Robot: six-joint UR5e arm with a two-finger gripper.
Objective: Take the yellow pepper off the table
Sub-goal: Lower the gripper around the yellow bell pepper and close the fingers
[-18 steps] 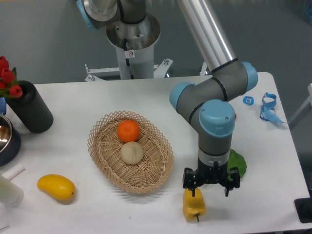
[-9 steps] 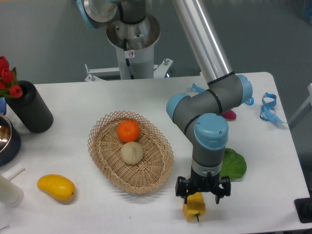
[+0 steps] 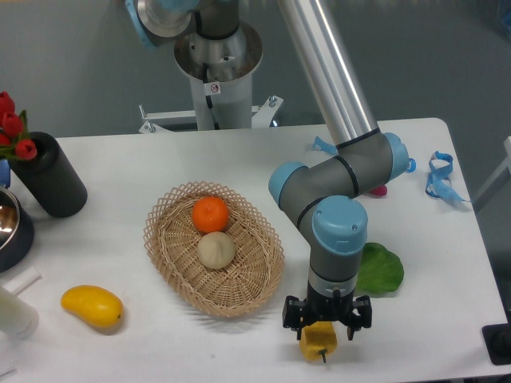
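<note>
The yellow pepper (image 3: 318, 341) lies on the white table (image 3: 447, 279) near the front edge, right of the basket, its dark stem pointing toward the front. My gripper (image 3: 323, 317) hangs at a slight tilt over it, fingers spread to either side of the pepper's top. The jaws stand open and apart from the pepper's sides. The gripper body hides the pepper's upper part.
A wicker basket (image 3: 184, 279) holds an orange (image 3: 210, 214) and a beige round fruit (image 3: 215, 250). A yellow mango-like fruit (image 3: 92, 307) lies front left. A green leaf (image 3: 379, 270) lies right of the arm. A black cylinder (image 3: 48, 175) with red tulips and a bowl stand at left; blue clips (image 3: 439, 175) at back right.
The gripper has moved left and lower, from beside and above the pepper to over it, still a little right of centre, with fingers now straddling its top. The pepper has not moved.
</note>
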